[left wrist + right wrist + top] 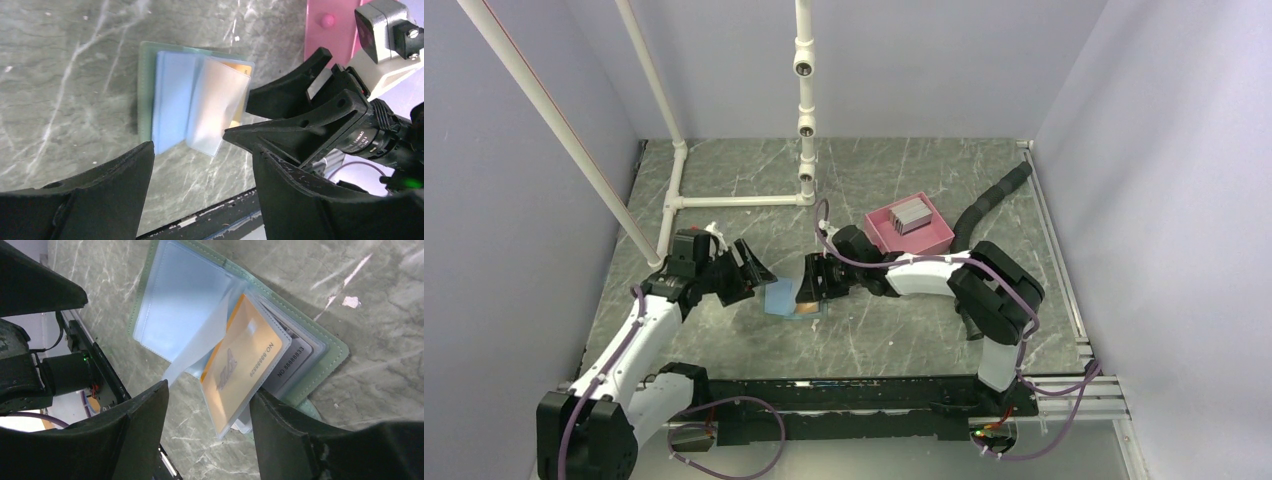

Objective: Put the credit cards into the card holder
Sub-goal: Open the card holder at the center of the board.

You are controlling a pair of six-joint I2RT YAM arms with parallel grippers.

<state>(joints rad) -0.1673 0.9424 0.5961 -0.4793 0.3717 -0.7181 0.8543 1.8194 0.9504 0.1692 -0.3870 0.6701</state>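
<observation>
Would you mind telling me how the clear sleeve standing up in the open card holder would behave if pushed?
The clear sleeve probably flops: it curves up from the open card holder, so a push would likely fold it over. Its glossy film looks slippery. The orange card beside it is tilted up, likely stiffer.

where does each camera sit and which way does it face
top external: fixed high behind the bases, looking down on the table; both arms show whole, meeting at the open card holder.
left wrist: on the left arm, looking down at the card holder; own open jaws at the bottom, the right arm's jaws at right.
right wrist: on the right arm, close above the orange card in its sleeve; own jaws at the bottom.
shared: all three see the card holder; both wrist views the orange card.
</observation>
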